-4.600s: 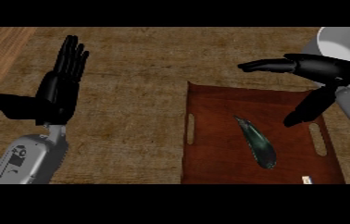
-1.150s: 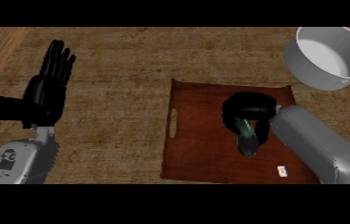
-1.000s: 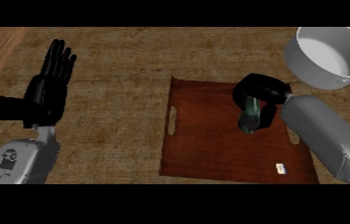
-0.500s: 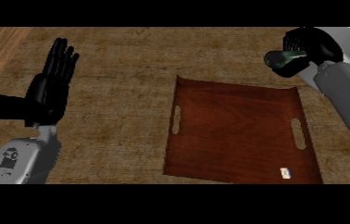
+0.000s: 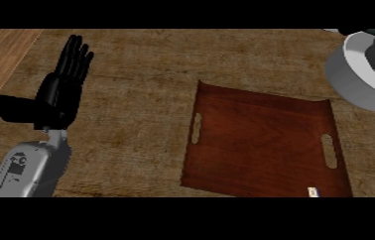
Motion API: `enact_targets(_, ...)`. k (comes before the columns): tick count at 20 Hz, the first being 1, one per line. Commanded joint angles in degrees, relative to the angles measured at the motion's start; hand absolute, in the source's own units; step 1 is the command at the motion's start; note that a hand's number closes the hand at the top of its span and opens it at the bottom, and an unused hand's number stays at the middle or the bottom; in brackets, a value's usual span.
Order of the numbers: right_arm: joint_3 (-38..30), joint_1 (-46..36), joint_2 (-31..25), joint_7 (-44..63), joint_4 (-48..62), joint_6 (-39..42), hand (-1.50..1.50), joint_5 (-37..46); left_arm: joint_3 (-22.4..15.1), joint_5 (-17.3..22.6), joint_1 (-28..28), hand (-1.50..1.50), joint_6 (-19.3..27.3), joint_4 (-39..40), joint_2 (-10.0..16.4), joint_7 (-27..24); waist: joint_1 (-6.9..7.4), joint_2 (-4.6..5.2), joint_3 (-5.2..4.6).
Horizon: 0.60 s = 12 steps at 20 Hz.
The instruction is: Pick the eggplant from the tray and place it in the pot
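The woven-look counter [image 5: 147, 75] bears a brown wooden tray [image 5: 264, 140] with bare slotted handles. The grey pot [image 5: 351, 80] is cut by the right edge. The left hand [image 5: 62, 92] rests open at the left, fingers straight and up. Only a dark sliver of the right hand [image 5: 334, 30] shows above the pot, so its state cannot be told. The eggplant's place cannot be told.

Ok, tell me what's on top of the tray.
The tray carries only a small white tag near its lower right corner; otherwise bare wood and two handle slots show. No eggplant lies there, and nothing covers it.
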Motion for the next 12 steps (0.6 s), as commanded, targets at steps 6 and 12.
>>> enact_targets(6, 10.1, -12.8, 7.7, 37.7, 13.6, -4.0, 1.5, 15.4, -0.2, -1.3, -1.8, 0.0, 1.9, 2.8, -1.5, 0.4, -1.48, -0.56, 0.49)
enact_targets(12, 11.1, -12.5, 12.6, 43.3, 17.0, -1.9, 1.5, 16.9, 2.1, -0.7, -0.3, 0.0, 2.0, 2.1, -0.1, 1.4, -4.75, -1.58, 0.82)
